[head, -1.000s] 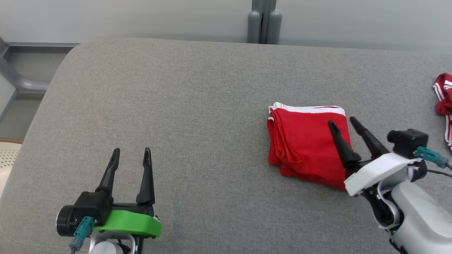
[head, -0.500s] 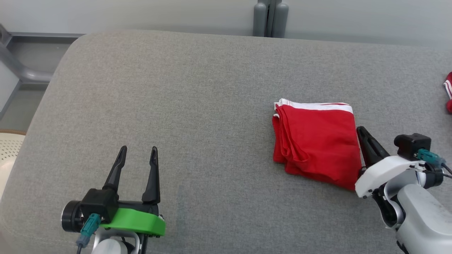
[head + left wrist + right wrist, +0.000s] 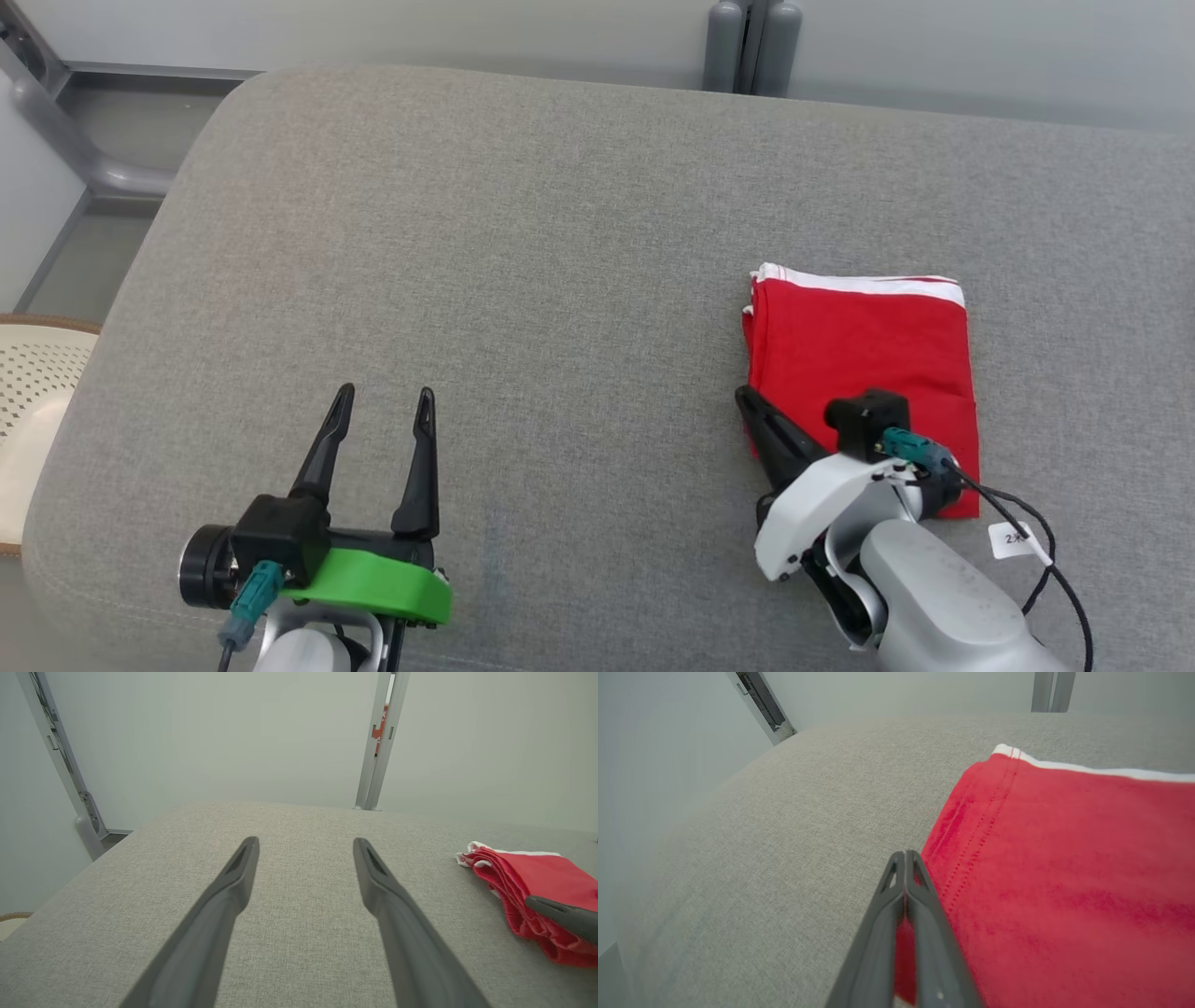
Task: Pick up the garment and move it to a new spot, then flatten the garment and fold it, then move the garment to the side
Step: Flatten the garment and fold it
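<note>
The garment (image 3: 868, 345) is red with a white band along its far edge and lies folded into a rectangle on the right part of the grey padded surface (image 3: 523, 261). My right gripper (image 3: 747, 397) is shut, its fingers pressed together and pointing along the garment's near left edge. In the right wrist view the closed tips (image 3: 905, 855) hover at the hem of the garment (image 3: 1064, 858) with no cloth pinched between them. My left gripper (image 3: 383, 401) stands open over bare surface at the lower left, well apart from the garment (image 3: 528, 877); its fingers (image 3: 306, 842) hold nothing.
A cream perforated object (image 3: 28, 373) sits beyond the surface's left edge. Grey posts (image 3: 752, 37) rise behind the far edge, and a metal frame (image 3: 56, 121) stands at the back left. A white tag (image 3: 1010, 539) hangs on the right arm's cable.
My right gripper has shut and swung from the garment's right side to its near left edge. The head camera has shifted, so the scene sits differently. The left arm has kept its pose.
</note>
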### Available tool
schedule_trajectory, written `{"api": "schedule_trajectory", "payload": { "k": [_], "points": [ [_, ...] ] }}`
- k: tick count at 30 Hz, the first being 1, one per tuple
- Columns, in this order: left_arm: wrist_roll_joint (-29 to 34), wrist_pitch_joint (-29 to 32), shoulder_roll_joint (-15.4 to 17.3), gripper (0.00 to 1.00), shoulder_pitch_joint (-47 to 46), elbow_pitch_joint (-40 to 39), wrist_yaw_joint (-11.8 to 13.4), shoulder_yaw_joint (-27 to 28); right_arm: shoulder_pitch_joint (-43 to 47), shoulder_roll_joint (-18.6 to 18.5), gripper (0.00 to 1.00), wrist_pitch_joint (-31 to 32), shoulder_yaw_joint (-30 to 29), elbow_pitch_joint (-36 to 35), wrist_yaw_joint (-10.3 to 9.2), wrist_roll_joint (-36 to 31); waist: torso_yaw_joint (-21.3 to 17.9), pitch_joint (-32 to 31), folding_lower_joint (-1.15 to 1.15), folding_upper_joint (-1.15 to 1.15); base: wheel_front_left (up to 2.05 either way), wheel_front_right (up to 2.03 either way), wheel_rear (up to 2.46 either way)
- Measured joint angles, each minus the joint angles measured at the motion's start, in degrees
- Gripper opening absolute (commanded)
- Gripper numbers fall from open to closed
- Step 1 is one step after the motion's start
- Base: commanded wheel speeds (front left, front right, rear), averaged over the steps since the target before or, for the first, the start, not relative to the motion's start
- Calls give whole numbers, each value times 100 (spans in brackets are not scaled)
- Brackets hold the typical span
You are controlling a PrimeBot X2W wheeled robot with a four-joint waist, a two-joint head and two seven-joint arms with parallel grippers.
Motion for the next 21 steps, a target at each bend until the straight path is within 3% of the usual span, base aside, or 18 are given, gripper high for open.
{"api": "schedule_trajectory", "payload": {
  "k": [7, 21],
  "points": [
    [16, 0, 0, 100, -1, 12, 37, -3, 31, 91, 0, 0, 30, -442, 0, -112, -114, -34, 0, 0, 0, 0, 0],
    [164, 0, 0, 100, 18, 65, 41, 363, 678, -689, 0, 0, -1212, -1989, -1, -513, -862, -202, 0, 0, 0, 0, 0]
  ]
}}
